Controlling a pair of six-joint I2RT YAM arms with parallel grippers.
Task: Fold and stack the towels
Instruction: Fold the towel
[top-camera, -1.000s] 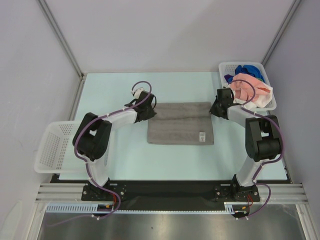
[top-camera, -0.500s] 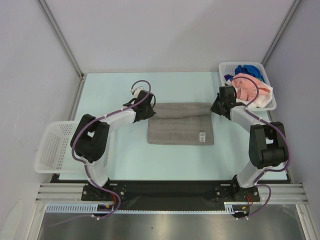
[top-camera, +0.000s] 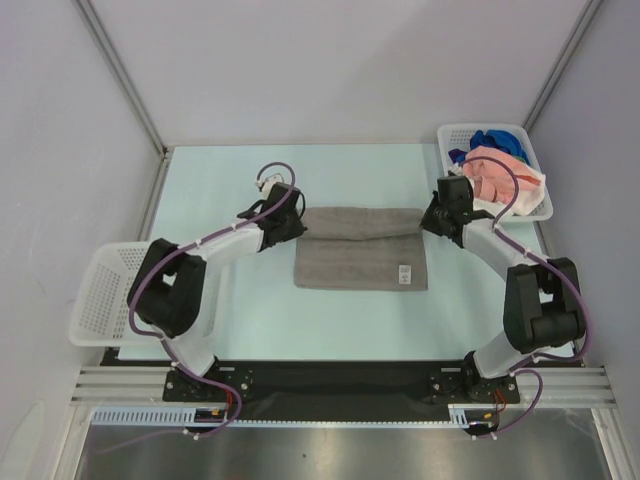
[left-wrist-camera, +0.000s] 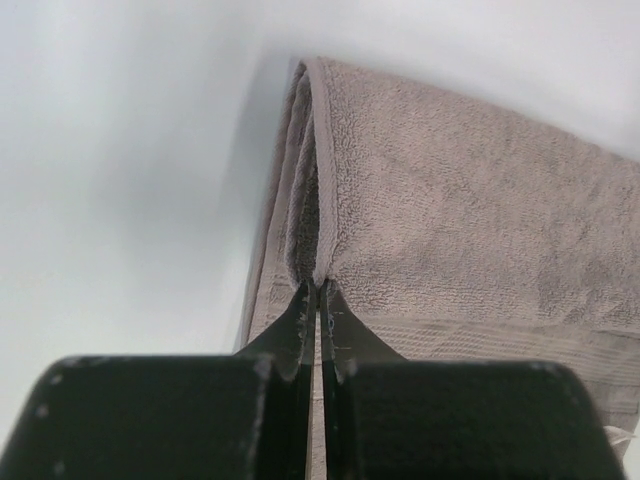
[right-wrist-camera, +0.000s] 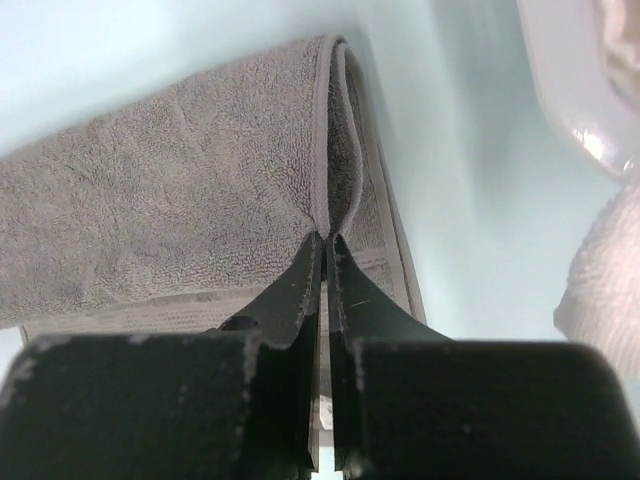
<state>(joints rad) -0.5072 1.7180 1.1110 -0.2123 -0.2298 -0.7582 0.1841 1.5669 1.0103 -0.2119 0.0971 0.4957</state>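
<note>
On the pale worktop (top-camera: 250, 180), from above, the grey towel (top-camera: 360, 265) lies flat in the middle between the two arms, with a small tag (top-camera: 404, 271) near its near right corner. The left end effector (top-camera: 297, 226) sits at the towel's far left corner and the right end effector (top-camera: 430, 218) at the far right one. A band of cloth along that far edge looks doubled over. Far right, a white basket (top-camera: 449, 138) holds a heap of pink and blue towels (top-camera: 495, 165), and a second basket (top-camera: 100, 300) hangs off the left side.

Over to the left wrist: jaws pressed together on a hemmed fold of grey terry (left-wrist-camera: 450, 200), pinched right at the tips. Right wrist, same story: clamped on the hem at its corner, basket wall (right-wrist-camera: 570, 70) near on the right.

My read: soft, light, floppy cloth. It will sag between the two grips, so the stitched hem at the corners is the place to hold, with both sides carried level
</note>
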